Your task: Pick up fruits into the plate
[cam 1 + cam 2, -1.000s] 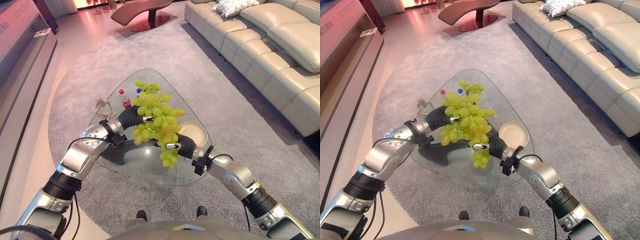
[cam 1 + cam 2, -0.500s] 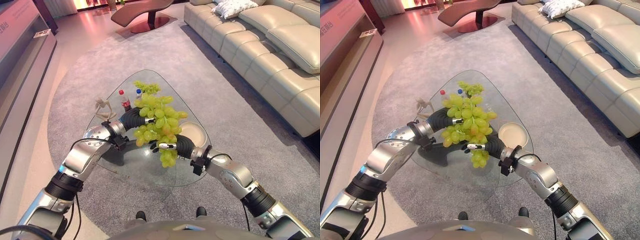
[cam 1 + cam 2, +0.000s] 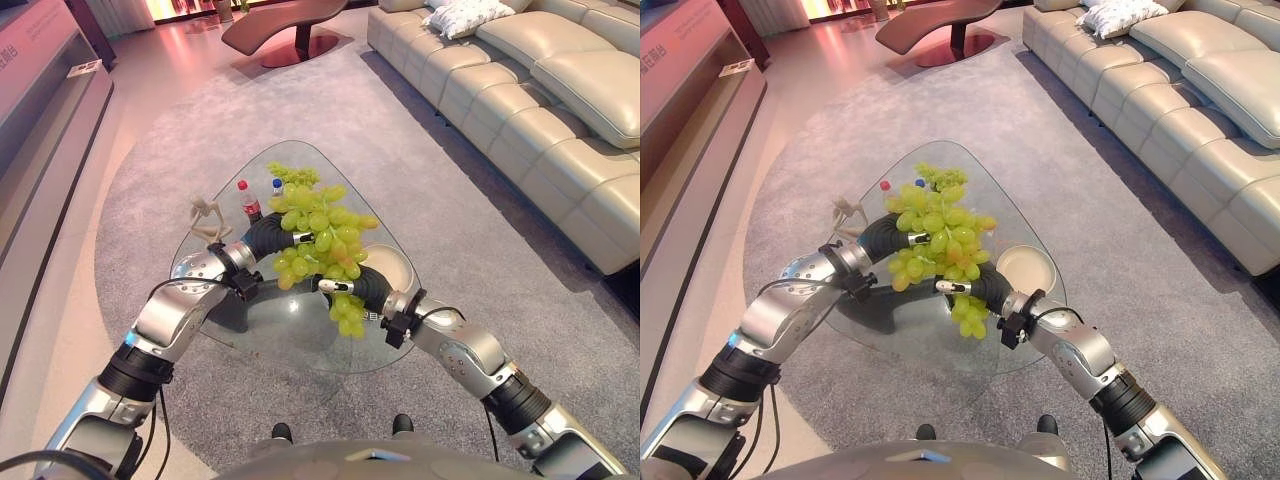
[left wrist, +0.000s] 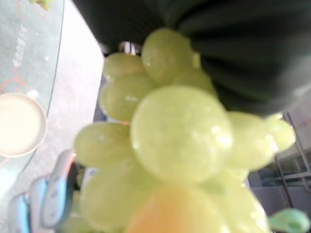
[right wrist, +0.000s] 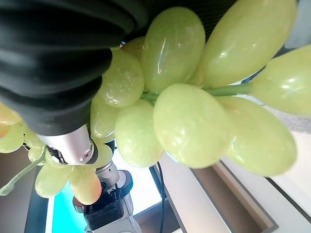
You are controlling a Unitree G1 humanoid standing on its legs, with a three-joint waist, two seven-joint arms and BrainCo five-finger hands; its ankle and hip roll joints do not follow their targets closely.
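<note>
big bunch of green grapes (image 3: 320, 245) is up in the air over the middle of the glass table (image 3: 300, 345), carried between both hands. left hand (image 3: 268, 232) comes in from 8 o'clock and sits against the bunch's left side; right hand (image 3: 352, 290) comes in from 4 o'clock, under the lower right part, with a tail of grapes hanging down past it. fingers of both hands are mostly buried in the fruit, so can't tell if they're curled or straight. wrist views show grapes pressed right up against the dark ribbed covers, with silver fingers beside them.

cream plate (image 3: 390, 268) sits on the table at 3 o'clock of the bunch, just beside the right wrist. second, smaller grape cluster (image 3: 292, 176) lies on the table at 12 o'clock. two small bottles (image 3: 247, 200), red and blue caps, stand at 11 o'clock, and a pale figurine (image 3: 205, 216) at 9 o'clock near the table's edge. beige sofa (image 3: 540, 90) far off at 2 o'clock.
</note>
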